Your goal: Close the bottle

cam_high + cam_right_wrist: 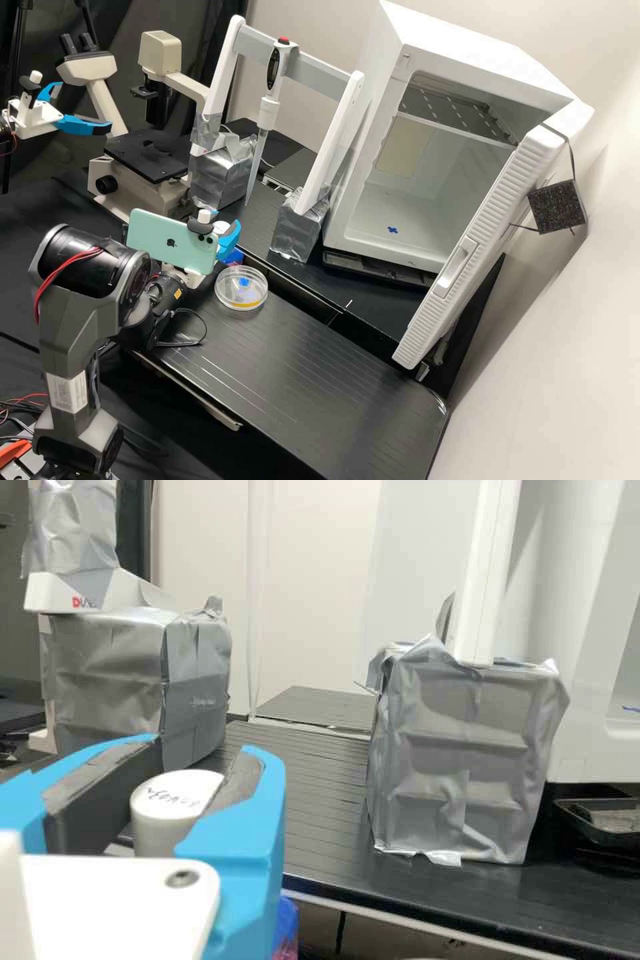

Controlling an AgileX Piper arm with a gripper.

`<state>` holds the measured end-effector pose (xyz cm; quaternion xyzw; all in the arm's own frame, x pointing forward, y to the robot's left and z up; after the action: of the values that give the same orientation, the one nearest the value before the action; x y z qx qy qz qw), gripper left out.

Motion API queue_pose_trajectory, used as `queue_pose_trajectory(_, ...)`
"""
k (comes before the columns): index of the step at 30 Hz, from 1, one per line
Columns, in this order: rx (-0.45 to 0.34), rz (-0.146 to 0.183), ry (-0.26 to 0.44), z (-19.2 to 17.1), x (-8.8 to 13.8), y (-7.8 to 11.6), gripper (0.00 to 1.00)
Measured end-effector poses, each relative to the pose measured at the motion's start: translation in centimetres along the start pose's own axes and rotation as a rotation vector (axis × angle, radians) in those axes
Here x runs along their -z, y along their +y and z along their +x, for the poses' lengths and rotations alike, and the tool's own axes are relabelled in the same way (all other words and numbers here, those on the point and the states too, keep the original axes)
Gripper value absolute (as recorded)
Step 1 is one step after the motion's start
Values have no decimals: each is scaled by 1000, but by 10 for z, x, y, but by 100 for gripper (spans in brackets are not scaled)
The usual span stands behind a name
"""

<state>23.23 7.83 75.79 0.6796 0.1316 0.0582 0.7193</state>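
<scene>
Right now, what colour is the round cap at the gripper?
The cap is white, with dark handwriting on top. Best seen in the wrist view.

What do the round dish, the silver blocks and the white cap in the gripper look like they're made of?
Round dish: clear, shiny plastic or glass; the bench shows through.
Silver blocks: wrapped in metallic tape or foil, by the wrinkled sheen; core hidden.
White cap: probably plastic, satin, from its even, opaque white.
</scene>
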Motion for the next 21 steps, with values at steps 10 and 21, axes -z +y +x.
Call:
queue_pose_trajectory(10,0,0,0,0,0,0,100)
queue_pose_trajectory(21,7,0,-5,0,0,-1,100)
